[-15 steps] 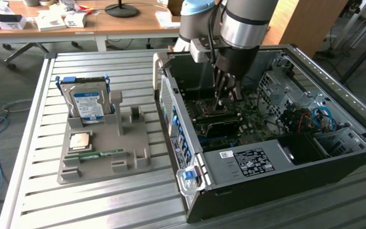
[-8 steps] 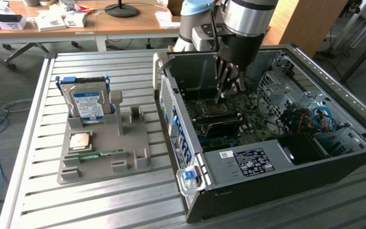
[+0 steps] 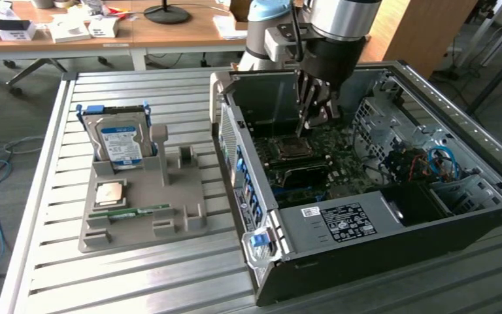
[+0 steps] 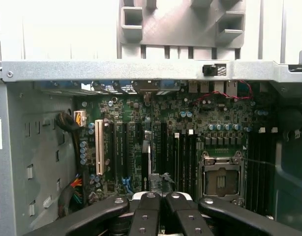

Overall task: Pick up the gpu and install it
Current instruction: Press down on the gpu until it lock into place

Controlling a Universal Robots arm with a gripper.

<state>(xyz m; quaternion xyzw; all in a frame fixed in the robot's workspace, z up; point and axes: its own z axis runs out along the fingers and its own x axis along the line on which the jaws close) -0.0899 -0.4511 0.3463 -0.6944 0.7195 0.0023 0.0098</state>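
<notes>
My gripper [image 3: 314, 112] hangs inside the open computer case [image 3: 482, 190], above the motherboard [image 3: 325, 160]. It is shut on nothing; the gpu [image 3: 302, 125] is a thin dark card that I see edge-on. In the wrist view the fingers [image 4: 147, 211] are pressed close together, and nothing is between them. The card is lined up with the black expansion slots, beside the white slot [image 4: 99, 147]. Whether its edge sits in a slot I cannot tell.
The CPU socket [image 3: 290, 147] [image 4: 221, 179] is open beside the slots. Blue and red cables [image 3: 434, 160] lie at the exterior view's right of the case. A grey holder [image 3: 177, 219] outside the case carries a hard drive [image 3: 120, 140], a processor chip [image 3: 112, 193] and a green memory stick [image 3: 129, 212].
</notes>
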